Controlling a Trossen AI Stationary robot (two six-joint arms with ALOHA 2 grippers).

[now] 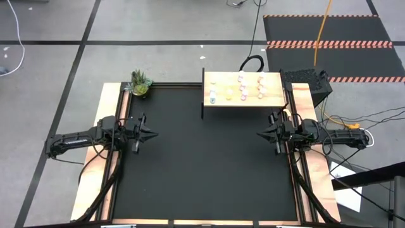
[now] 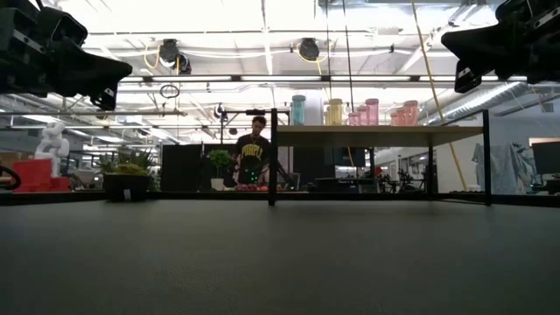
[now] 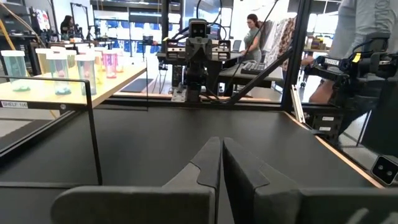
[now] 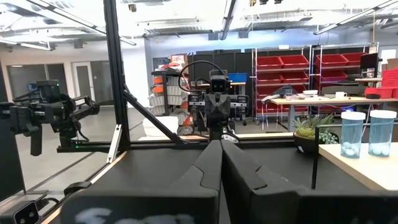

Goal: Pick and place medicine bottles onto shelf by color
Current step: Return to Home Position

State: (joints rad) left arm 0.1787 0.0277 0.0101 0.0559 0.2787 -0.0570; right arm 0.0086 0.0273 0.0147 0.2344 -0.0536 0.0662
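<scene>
**A:** What is the left gripper [image 3: 222, 163] doing?

**B:** Nothing. Its fingers are pressed together on no load. It hangs over the left edge of the bench [image 1: 202, 177], pointing inward. The right gripper [image 4: 221, 163] mirrors it at the right edge, also pinched closed and empty, near the front corner of the shelf [image 1: 273, 101].

**A:** Why parked like that?

**B:** I judge it a home pose: both arms sit clear of the shelf, so nothing there can be knocked.

**A:** And the medicine bottles [image 1: 243, 88]?

**B:** All that I can see stand upright on the shelf, at the bench's far edge, right of the middle. They are grouped by color. The teal bottles [image 4: 352, 134] are at the end nearest the bench's middle, then come the yellow-gold bottles [image 2: 334, 111], then the pink bottles [image 2: 372, 111]. The bodies are see-through with pale caps, and the teal ones show small pills at the bottom.

**A:** Anything else?

**B:** A potted plant [image 1: 140, 83] at the far left corner, well apart.
</scene>
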